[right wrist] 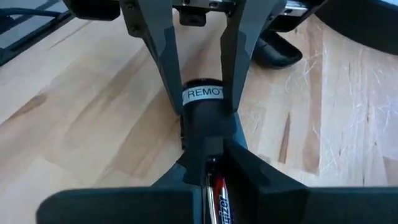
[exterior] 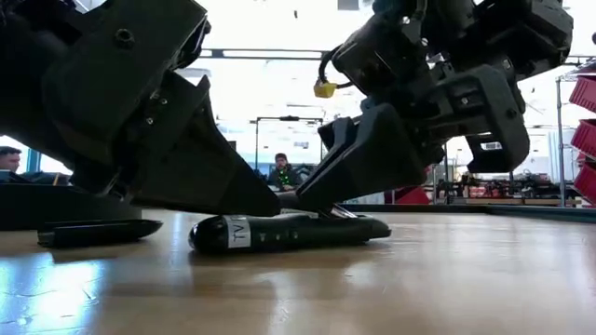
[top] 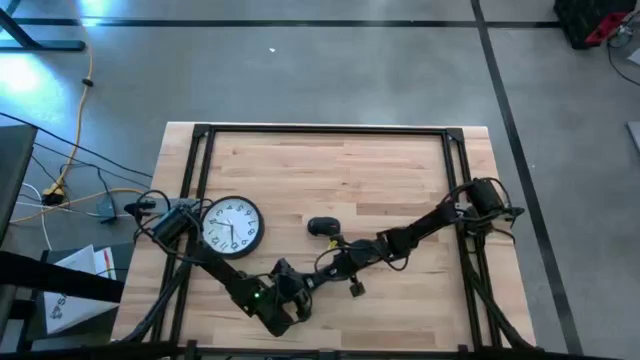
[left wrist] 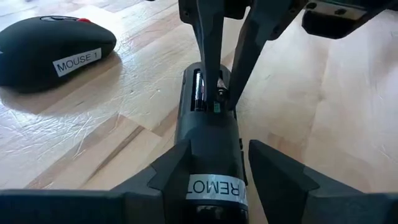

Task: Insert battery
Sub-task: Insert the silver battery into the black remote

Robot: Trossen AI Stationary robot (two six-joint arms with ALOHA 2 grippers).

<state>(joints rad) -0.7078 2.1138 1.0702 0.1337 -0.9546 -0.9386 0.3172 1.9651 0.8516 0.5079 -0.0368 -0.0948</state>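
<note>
A black remote (exterior: 279, 233) lies flat on the wooden table, near the front edge, with a white label (right wrist: 203, 93) round its near end. Its battery compartment (left wrist: 208, 93) is open and faces up. My left gripper (left wrist: 214, 180) is shut on the labelled end of the remote. My right gripper (right wrist: 214, 180) stands over the compartment, shut on a red and black battery (right wrist: 219, 199). In the high view the two grippers meet tip to tip, left (top: 298, 287) and right (top: 335, 265). My left gripper pinches the remote's two long sides beside the label (left wrist: 214, 186) between its two fingers, which slant down from the table's left and point along the remote. The remote rests flat on the table. My right gripper pinches the battery (right wrist: 217, 196) between its two fingertips. The fingers (left wrist: 208, 62) slant down from the table's right and reach into the open compartment. The battery's lower end is at the compartment; whether it is seated there, I cannot tell.
A black mouse (left wrist: 53, 50) labelled MOUSE 1 lies just beyond the grippers (top: 322, 227). A round wall clock (top: 232, 224) lies face up at the left. A small dark piece (top: 355, 288) lies near the left gripper. Bare wood stretches across the table's far half.
</note>
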